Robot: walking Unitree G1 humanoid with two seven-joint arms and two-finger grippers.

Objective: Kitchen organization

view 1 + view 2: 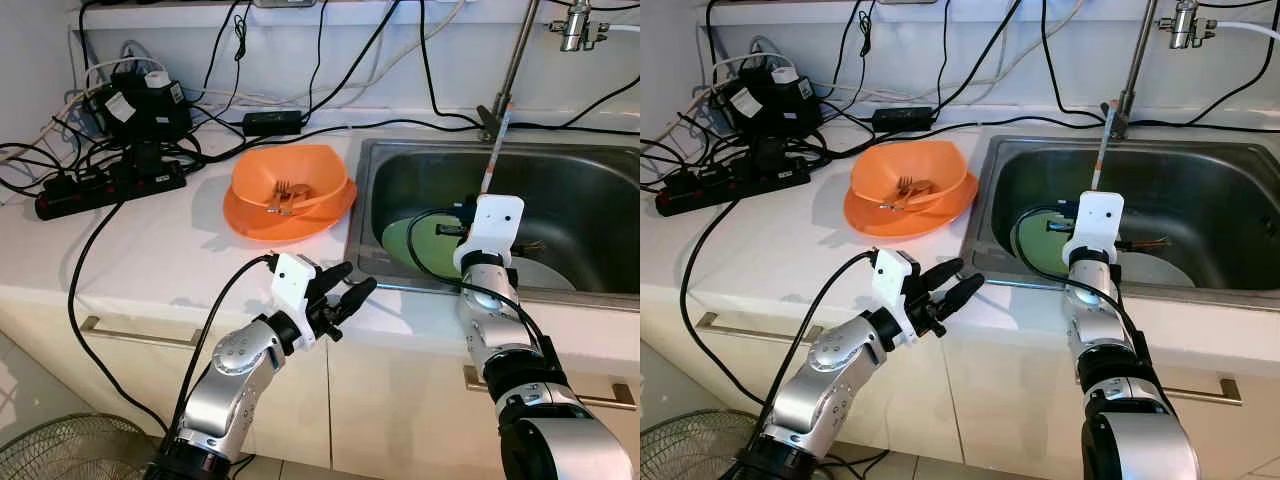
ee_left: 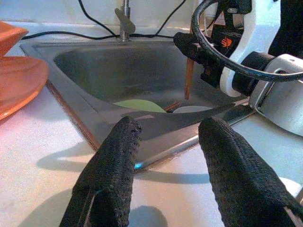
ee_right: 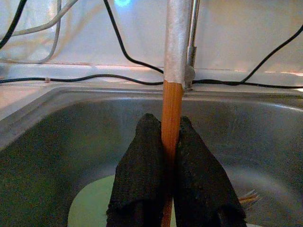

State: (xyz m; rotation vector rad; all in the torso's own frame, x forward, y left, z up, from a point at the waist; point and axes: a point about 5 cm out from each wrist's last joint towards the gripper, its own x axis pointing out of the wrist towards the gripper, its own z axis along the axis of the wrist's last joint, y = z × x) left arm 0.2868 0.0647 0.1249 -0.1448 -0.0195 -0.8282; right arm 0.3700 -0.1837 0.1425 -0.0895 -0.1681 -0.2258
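Nearest the camera, the right gripper [image 3: 171, 156] hangs over the sink [image 1: 600, 165], jaws clamped on an upright stick [image 3: 171, 113] with a silver upper part, probably lifted clear of the green plate [image 1: 425, 245] below. Left gripper [image 1: 348, 292] hovers at the table [image 1: 150, 250] edge, jaws apart, seemingly waiting. An orange bowl [image 1: 290, 178] holding a fork [image 1: 280, 193] sits beside the sink.

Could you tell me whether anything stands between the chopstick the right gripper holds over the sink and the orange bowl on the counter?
Nothing visible does. The right gripper holds the chopstick above the sink; the counter stretch toward the orange bowl is bare.
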